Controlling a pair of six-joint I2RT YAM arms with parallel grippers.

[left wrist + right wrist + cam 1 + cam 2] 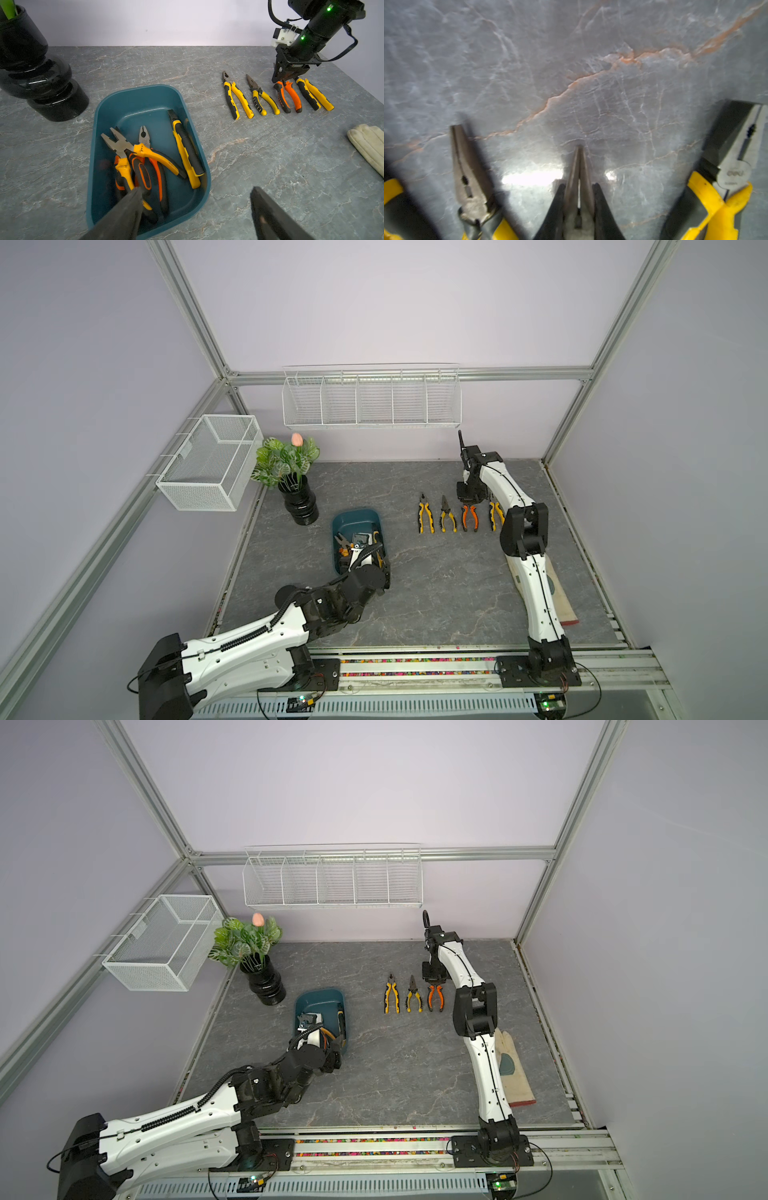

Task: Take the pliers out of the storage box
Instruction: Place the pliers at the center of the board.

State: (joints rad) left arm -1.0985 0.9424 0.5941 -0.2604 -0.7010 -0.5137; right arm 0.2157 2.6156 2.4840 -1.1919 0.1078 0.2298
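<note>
The right gripper (579, 188) is pinching the orange pliers (288, 97) against the table (228, 155), probably placing them, while the left gripper (197, 188) is hovering spread wide over four pliers (143, 153) in the storage box (145, 93), needing to dip and grab one

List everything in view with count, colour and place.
storage box: one, dark teal, on the grey table.
pliers in the box: apparently four, yellow-black and orange-black, piled.
pliers in a row: four, three yellow-black, one orange-black, on the table.
vase: one, black, holding a green plant.
mesh basket: one, white, on side frame.
wire rack: one, white, back wall.
glove: one, cream, beside right arm.
left gripper: one, black, open over the box.
right gripper: one, black, shut on the orange-black row pliers.
</note>
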